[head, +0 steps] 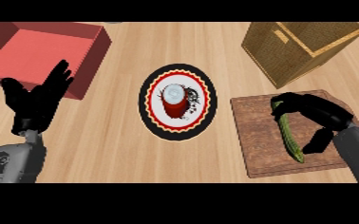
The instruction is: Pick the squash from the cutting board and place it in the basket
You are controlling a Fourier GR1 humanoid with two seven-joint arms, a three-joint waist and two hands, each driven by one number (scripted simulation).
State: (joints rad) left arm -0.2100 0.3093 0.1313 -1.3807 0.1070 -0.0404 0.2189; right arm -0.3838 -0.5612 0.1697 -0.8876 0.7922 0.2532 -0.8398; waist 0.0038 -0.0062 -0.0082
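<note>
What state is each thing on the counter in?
Long green squash: lying on brown wooden cutting board.
Black right hand: curled round squash's upper end.
Black left hand: open, resting at left.
Woven tan basket: upright, squash not inside.
Red cup: upright on round plate.

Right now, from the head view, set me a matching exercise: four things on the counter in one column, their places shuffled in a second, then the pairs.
Things
1. long green squash
2. tan woven basket
3. red open box
4. round plate with a red-and-black rim

Places
A. middle of the counter
B. on the brown wooden cutting board
C. far left corner
D. far right corner

Pairs: 1-B, 2-D, 3-C, 4-A
</note>
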